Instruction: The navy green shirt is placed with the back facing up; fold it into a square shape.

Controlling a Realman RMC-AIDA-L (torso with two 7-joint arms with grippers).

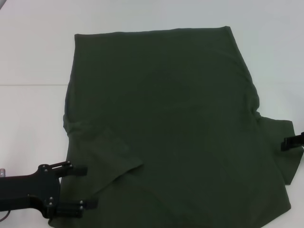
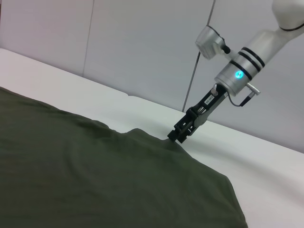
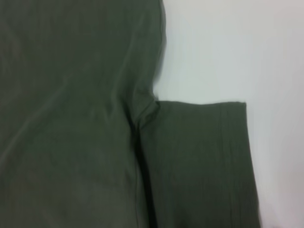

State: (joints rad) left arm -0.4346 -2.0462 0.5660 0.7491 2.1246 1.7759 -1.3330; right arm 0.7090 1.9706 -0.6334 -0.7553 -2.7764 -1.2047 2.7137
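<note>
- The navy green shirt [image 1: 175,137] was spread plain side up on the white desk [image 1: 33,57], its left sleeve folded inward.
- The left hand [image 1: 84,186] was held open and empty over the near-left shoulder.
- The right hand [image 2: 176,137] was set at the right sleeve; it was open.

the navy green shirt [image 1: 175,137] runs off the near edge of the head view, so its near end is cut off. the right gripper [image 1: 290,142] is clipped by the right edge there. the left sleeve lies folded inward, hiding the cloth beneath.
</note>
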